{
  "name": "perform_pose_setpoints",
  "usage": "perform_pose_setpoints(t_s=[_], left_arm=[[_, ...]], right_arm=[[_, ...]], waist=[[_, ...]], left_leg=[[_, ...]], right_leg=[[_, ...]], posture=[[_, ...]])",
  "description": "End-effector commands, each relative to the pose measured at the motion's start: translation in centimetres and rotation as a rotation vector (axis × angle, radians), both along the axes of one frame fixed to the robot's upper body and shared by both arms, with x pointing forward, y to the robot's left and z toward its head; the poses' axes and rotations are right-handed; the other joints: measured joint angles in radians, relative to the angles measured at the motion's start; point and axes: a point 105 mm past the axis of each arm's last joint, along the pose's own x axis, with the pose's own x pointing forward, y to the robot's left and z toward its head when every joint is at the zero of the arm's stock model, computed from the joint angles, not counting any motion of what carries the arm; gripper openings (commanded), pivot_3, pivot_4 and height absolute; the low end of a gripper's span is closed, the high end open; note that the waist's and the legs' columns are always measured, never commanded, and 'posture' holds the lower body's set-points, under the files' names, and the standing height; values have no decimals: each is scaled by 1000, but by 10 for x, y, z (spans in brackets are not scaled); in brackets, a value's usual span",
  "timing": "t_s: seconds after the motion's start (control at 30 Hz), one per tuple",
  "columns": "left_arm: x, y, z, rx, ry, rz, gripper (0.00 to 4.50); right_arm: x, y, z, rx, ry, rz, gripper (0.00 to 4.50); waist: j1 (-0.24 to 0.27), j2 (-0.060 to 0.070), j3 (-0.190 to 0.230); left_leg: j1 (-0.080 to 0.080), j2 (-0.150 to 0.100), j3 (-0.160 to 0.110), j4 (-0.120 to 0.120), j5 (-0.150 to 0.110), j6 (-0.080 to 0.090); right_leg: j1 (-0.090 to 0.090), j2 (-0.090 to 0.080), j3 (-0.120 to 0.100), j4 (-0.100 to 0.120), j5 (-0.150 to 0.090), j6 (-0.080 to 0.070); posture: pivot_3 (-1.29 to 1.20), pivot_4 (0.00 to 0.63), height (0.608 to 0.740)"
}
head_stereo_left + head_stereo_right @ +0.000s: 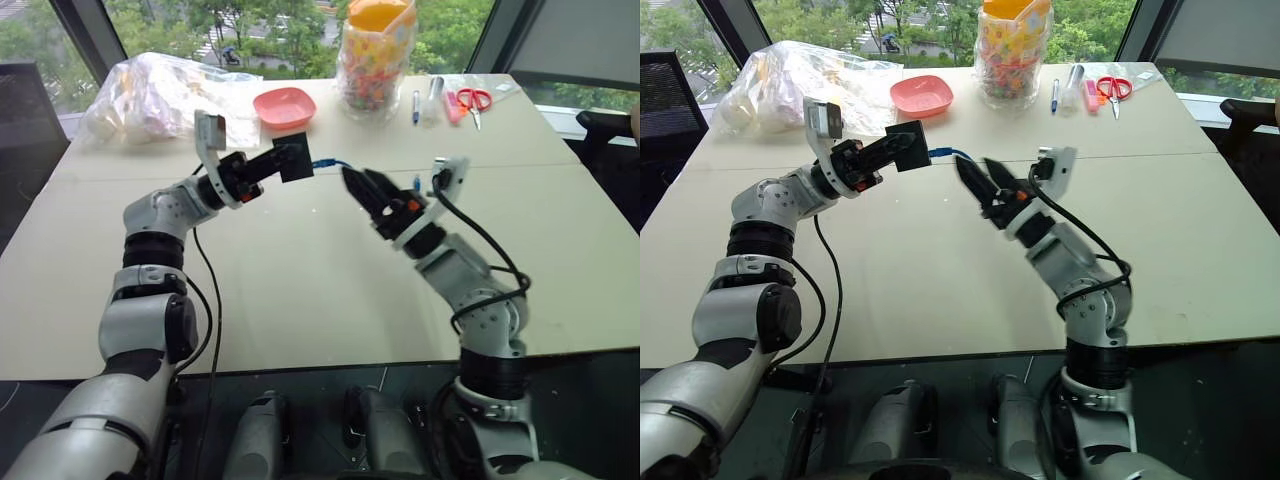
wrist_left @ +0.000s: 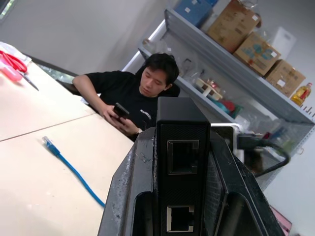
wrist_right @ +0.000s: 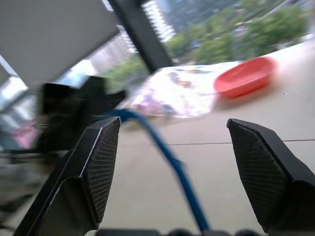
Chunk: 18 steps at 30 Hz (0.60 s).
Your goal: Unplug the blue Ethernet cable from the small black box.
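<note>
My left gripper (image 1: 272, 163) is shut on the small black box (image 1: 295, 155) and holds it up above the table. In the left wrist view the box (image 2: 182, 128) stands between the fingers and shows two empty ports. The blue Ethernet cable (image 1: 332, 163) stretches in the air from the box's far side toward my right gripper (image 1: 360, 186). Its end at the box is plugged in. Its other plug (image 2: 47, 142) hangs free. My right gripper is open, and the cable (image 3: 167, 157) runs between its spread fingers without being gripped.
At the back of the beige table (image 1: 300, 290) are a pink tray (image 1: 285, 105), a clear plastic bag (image 1: 160, 95), a jar of coloured bits (image 1: 375, 55), pens (image 1: 417, 105) and red scissors (image 1: 475, 100). A person (image 2: 142, 93) sits at the table's right side.
</note>
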Motion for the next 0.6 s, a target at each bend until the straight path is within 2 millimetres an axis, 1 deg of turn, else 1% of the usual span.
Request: perform_pose_setpoints(t_s=[0.03,0.07,0.13,0.2,0.23,0.27,0.33,0.37,0.43,0.53,0.57,0.6], left_arm=[[-4,1,0,38,-38,-24,525],[-4,2,0,39,-36,-26,525],[-1,2,-3,61,-39,5,525],[3,3,-2,55,-42,31,525],[8,3,0,41,-40,64,525],[11,3,1,30,-37,86,525],[16,2,2,17,-33,114,525],[17,0,2,13,-34,116,525],[19,-4,1,20,-40,128,525],[15,-10,6,-13,-43,81,525],[12,-11,10,-30,-44,57,525],[8,-12,12,-30,-55,32,525]], right_arm=[[0,-10,17,-121,-140,-73,3588],[1,-12,19,-120,-151,-82,3588],[-6,-3,27,-72,-161,-7,3588],[-22,17,34,35,-143,159,3588],[-32,28,35,82,-120,248,3588],[-38,35,36,110,-102,307,3588],[-49,46,33,127,-70,398,3588],[-54,53,27,114,-53,433,3588],[-57,60,19,98,-18,454,3588],[-63,72,13,108,17,521,3588],[-62,74,11,109,25,524,3588],[-58,75,7,116,37,505,3588]], waist=[[0,0,0],[-1,0,0],[-2,0,0],[-3,0,0],[-3,0,0],[-2,0,0],[0,0,0],[1,0,0],[3,-1,0],[2,-1,0],[2,-1,0],[1,-1,0]], left_leg=[[0,0,0,0,0,0],[0,0,0,-1,0,0],[0,1,0,-1,0,0],[0,1,0,-1,0,0],[0,2,0,-1,0,0],[1,3,0,-1,0,0],[1,3,0,-1,0,0],[1,3,0,-1,0,0],[1,3,0,-1,0,0],[0,2,0,-1,0,0],[0,2,0,-1,0,0],[0,2,0,-1,0,0]], right_leg=[[0,0,0,0,0,0],[-1,0,0,0,0,1],[-1,2,0,0,0,1],[-1,3,1,0,0,1],[-1,4,1,0,0,1],[-1,4,2,1,0,0],[-1,5,2,1,0,0],[-1,5,2,1,0,0],[0,4,2,1,0,0],[-1,3,2,0,0,0],[0,2,2,-1,0,0],[0,2,2,-1,0,0]], posture=[[0,150,740],[0,150,740],[0,150,740],[0,150,740],[0,150,740],[0,150,740],[0,150,740],[0,150,740],[0,150,740],[0,150,740],[0,150,740],[0,150,740]])
